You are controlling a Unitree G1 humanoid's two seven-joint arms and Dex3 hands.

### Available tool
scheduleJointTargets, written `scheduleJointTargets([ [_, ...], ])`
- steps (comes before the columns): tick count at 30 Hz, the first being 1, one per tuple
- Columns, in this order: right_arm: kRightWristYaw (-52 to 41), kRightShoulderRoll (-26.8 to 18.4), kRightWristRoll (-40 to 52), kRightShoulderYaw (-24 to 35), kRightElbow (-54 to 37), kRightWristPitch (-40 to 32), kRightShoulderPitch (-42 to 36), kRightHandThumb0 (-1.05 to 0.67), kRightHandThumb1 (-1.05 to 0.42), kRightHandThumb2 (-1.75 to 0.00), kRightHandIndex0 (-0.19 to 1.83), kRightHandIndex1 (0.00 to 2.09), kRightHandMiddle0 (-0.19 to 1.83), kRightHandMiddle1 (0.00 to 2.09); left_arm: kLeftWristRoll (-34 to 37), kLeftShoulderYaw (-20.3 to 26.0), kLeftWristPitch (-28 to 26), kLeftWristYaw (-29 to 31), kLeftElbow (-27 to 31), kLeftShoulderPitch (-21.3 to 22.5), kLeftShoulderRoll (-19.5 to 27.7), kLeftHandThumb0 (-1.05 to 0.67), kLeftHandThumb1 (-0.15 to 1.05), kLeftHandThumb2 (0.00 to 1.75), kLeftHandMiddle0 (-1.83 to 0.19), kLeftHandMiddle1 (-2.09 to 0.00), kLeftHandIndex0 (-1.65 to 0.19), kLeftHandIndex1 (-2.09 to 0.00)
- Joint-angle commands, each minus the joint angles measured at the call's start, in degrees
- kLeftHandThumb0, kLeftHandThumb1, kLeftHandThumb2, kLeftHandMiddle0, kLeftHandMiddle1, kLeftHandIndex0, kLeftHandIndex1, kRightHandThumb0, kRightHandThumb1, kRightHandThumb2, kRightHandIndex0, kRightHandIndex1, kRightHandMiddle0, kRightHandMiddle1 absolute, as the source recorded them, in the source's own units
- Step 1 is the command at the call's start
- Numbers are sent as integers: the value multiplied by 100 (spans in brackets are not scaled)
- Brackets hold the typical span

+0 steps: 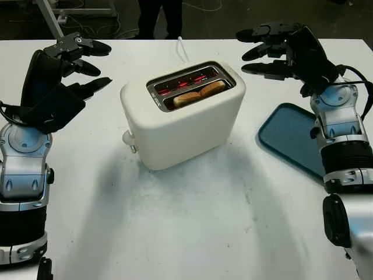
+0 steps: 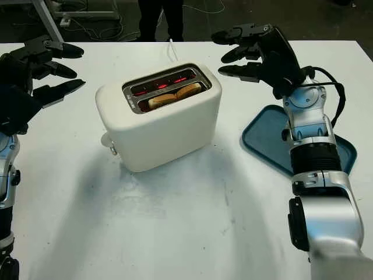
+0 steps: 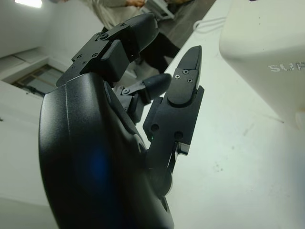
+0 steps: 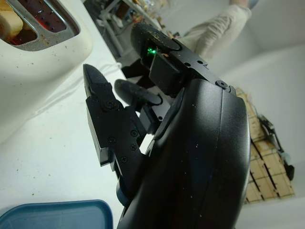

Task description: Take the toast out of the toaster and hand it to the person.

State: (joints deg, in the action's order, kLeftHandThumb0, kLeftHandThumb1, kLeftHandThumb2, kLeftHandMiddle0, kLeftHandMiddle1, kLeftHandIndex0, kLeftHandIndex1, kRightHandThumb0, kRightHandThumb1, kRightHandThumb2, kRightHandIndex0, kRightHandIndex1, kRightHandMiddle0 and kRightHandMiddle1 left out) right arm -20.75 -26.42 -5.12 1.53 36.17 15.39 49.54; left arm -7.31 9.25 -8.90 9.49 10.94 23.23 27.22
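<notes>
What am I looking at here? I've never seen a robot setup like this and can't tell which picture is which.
It is a humanoid robot with two black three-fingered hands. Two pictures come from its head, looking down at a white table; the other two come from cameras at its wrists. On the table stands a cream toaster with a slice of toast in its nearer slot, and a blue tray beside it. The left hand and right hand hover on either side of the toaster, both open, holding nothing. A person's legs stand beyond the table.
</notes>
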Motion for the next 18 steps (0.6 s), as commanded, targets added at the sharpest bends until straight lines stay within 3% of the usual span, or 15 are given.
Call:
scheduleJointTargets([
  [1,-17,-11,62,24,81,21,20,-6,-77,0,67,73,89,0,-52,-19,31,-56,11,15,-21,-22,85,0,-45,-114,-55,-69],
  [18,-89,-19,81,23,306,185,87,-8,-76,0,67,74,89,0,-12,-1,4,-50,32,-12,-43,-19,86,0,-45,-114,-55,-69],
])
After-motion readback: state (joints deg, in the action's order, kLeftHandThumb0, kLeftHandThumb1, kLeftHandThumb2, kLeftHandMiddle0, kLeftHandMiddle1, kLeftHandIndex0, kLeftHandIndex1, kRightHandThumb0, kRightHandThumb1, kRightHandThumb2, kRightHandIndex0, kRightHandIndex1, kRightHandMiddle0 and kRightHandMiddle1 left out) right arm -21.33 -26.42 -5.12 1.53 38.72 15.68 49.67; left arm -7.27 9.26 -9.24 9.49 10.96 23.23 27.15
